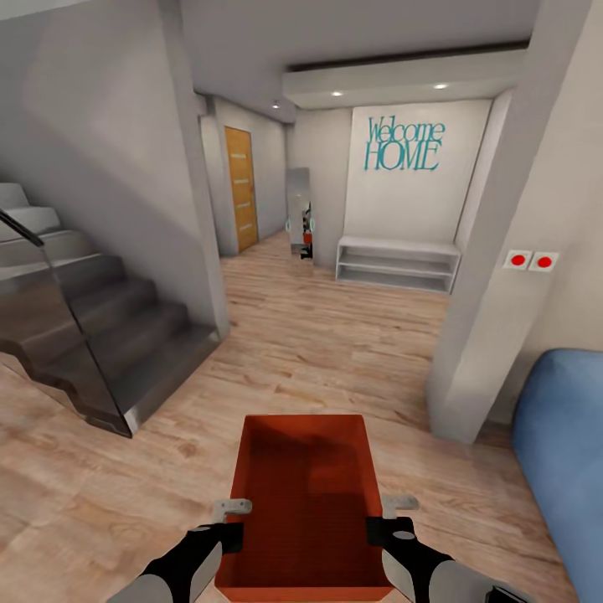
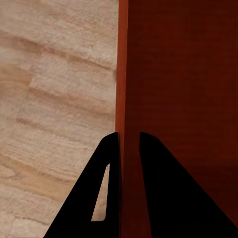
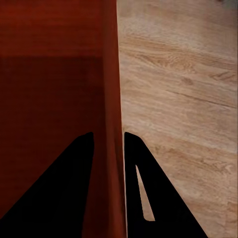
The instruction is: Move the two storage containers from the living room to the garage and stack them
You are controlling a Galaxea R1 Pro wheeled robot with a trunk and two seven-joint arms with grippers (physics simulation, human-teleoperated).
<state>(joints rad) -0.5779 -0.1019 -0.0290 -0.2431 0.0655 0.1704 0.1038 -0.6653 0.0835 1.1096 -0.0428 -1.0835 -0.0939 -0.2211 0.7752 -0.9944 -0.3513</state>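
One red-orange storage container (image 1: 306, 494) hangs low in front of me over the light wood-plank floor (image 1: 327, 343), its open top facing up. My left gripper (image 1: 228, 523) is shut on its left wall and my right gripper (image 1: 387, 519) is shut on its right wall. In the left wrist view the left gripper (image 2: 129, 135) pinches the thin wall, one finger inside the storage container (image 2: 183, 74) and one outside. The right wrist view shows the right gripper (image 3: 108, 134) clamping the opposite wall of the storage container (image 3: 49, 59) the same way.
A dark staircase (image 1: 109, 335) with a glass rail rises at left. A grey wall pillar (image 1: 494, 276) and a blue sofa (image 1: 561, 452) stand at right. Ahead, the wood floor runs to a white bench (image 1: 398, 264) and an orange door (image 1: 240, 188).
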